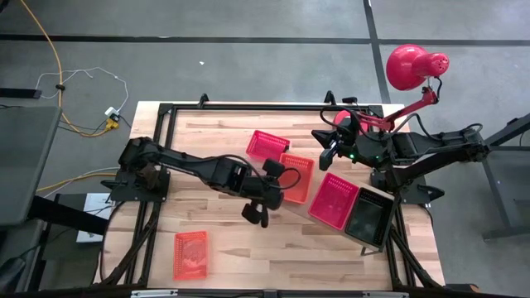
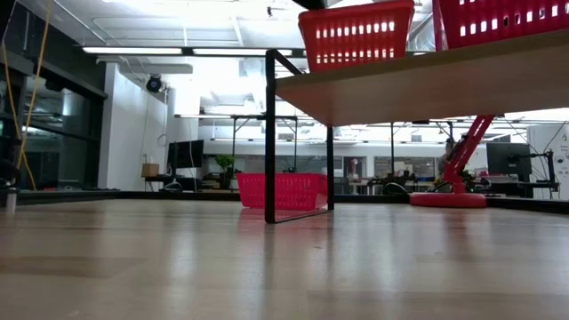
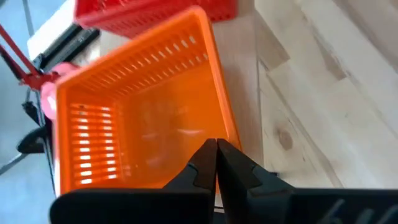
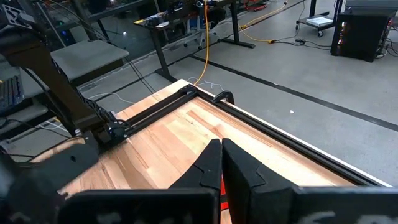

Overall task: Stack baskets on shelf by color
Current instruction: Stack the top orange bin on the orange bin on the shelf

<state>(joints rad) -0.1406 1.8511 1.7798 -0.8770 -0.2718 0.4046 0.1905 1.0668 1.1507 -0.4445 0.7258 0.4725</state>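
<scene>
Jaws on both arms are pressed together with nothing held between them. Largest thing in view is the plank-grained wooden surface (image 1: 248,240), with the shelf (image 1: 377,199) raised above its far right part; all places below are given from that shelf.

On the shelf, seen from above, stand three baskets in a row: the orange basket (image 1: 296,177) at the end nearest the middle of the surface, the red basket (image 1: 334,199) next to it, and the black basket (image 1: 368,217) at the other end. In the low view the shelf board (image 2: 427,84) is carried by a thin black bracket (image 2: 270,133), with two baskets showing on top of it.

Off the shelf, another red basket (image 1: 267,146) lies on the surface just behind the orange one, and a second orange basket (image 1: 190,252) lies well apart from the shelf, toward the near left edge of the surface. A red desk lamp (image 1: 411,68) stands at the far right corner, behind the shelf.

Left gripper (image 1: 267,192) hangs just beside the shelf's orange basket, on the side away from the red one; its wrist view looks down into that basket (image 3: 137,112), with the closed fingers (image 3: 233,168) near its rim. Right gripper (image 1: 330,153) hovers behind the shelf, near the lamp's base, its closed fingers (image 4: 239,165) pointing across the bare surface.
</scene>
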